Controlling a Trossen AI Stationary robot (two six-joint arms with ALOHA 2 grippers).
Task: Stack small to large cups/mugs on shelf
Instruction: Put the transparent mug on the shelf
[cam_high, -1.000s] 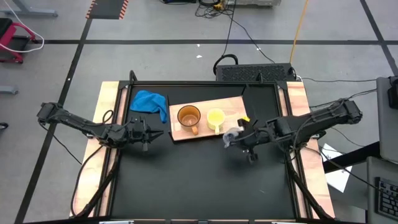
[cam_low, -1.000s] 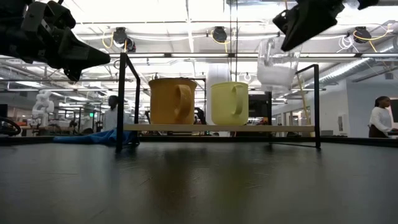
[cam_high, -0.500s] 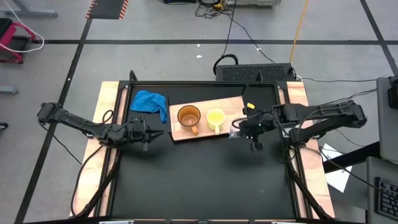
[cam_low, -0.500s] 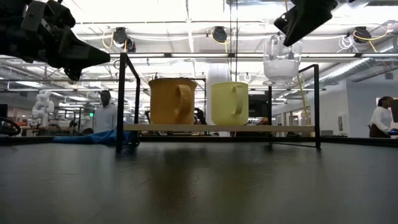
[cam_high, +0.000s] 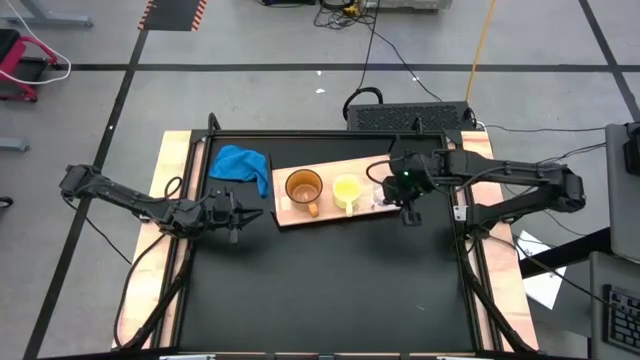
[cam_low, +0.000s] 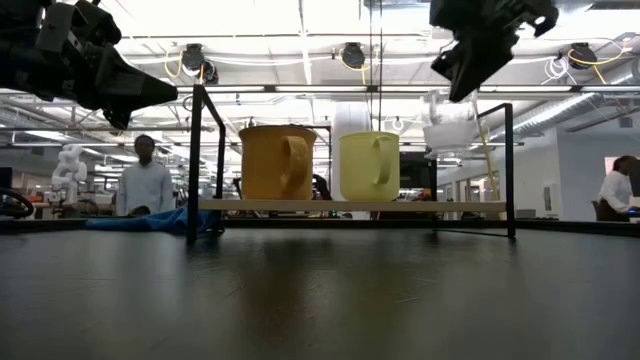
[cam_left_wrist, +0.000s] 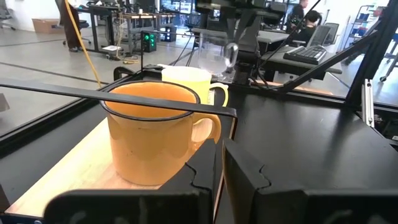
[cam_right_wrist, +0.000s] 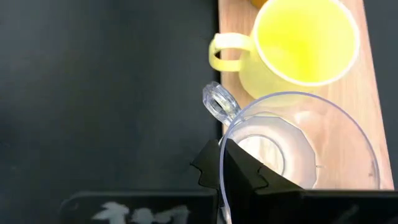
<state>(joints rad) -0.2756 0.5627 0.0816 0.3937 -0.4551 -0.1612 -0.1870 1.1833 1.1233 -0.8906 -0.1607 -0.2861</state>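
The large orange-brown mug (cam_high: 303, 188) and the yellow mug (cam_high: 346, 188) stand upright side by side on the light-wood shelf (cam_high: 325, 216), which the low view (cam_low: 300, 205) shows raised above the table. My right gripper (cam_high: 404, 196) is shut on the clear glass cup (cam_low: 447, 124), above the shelf's right end, beside the yellow mug (cam_right_wrist: 303, 43). My left gripper (cam_high: 236, 215) is shut and empty, left of the shelf, facing the orange-brown mug (cam_left_wrist: 152, 137). My right gripper pinches the glass cup's wall at the rim (cam_right_wrist: 222, 157), just beside its handle (cam_right_wrist: 219, 103), one finger inside the cup and one outside. The fingers come from above, pointing down. The cup hangs upright, mouth up, clear of the shelf board.
A blue cloth (cam_high: 242, 164) lies on the table left of the shelf. A black metal frame (cam_low: 195, 160) stands around the shelf and along the table's edges. People stand in the room behind the table (cam_low: 146, 185).
My right gripper has gone toward the table's far edge with the glass cup, bringing it from over the dark table top to over the shelf's right end. The cup, tilted before, now hangs upright and a little lower.
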